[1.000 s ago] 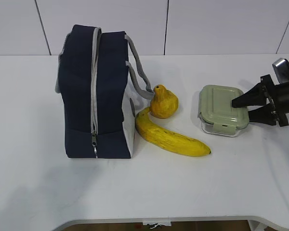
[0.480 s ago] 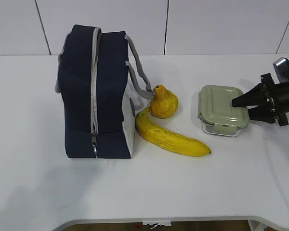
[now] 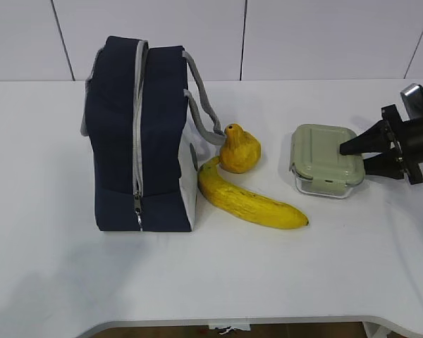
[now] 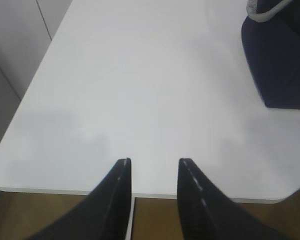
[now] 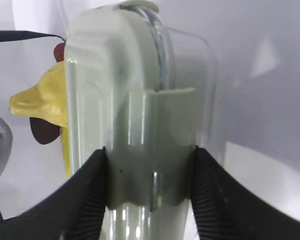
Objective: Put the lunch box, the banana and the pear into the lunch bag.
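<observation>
The lunch bag [image 3: 137, 141] stands upright at the left of the table, its grey zipper line closed and the pull low. A corner of it shows in the left wrist view [image 4: 280, 60]. The pear [image 3: 240, 149] and the banana [image 3: 247, 201] lie just right of the bag. The lunch box [image 3: 323, 156] rests on the table further right. My right gripper [image 3: 352, 156] is shut on the box's right end, one finger on each side [image 5: 149, 150] of the lid [image 5: 135, 100]. The pear [image 5: 40, 100] shows behind the box. My left gripper [image 4: 154, 161] is open and empty.
The left gripper hangs over the table's near edge [image 4: 65, 190], left of the bag, with brown floor below. A white panelled wall [image 3: 303, 35] stands behind the table. The bag's grey handles [image 3: 204, 105] hang towards the pear.
My right gripper's jaws have closed in on the lunch box's right end, and the box has shifted slightly. Bag, pear and banana have not moved.
</observation>
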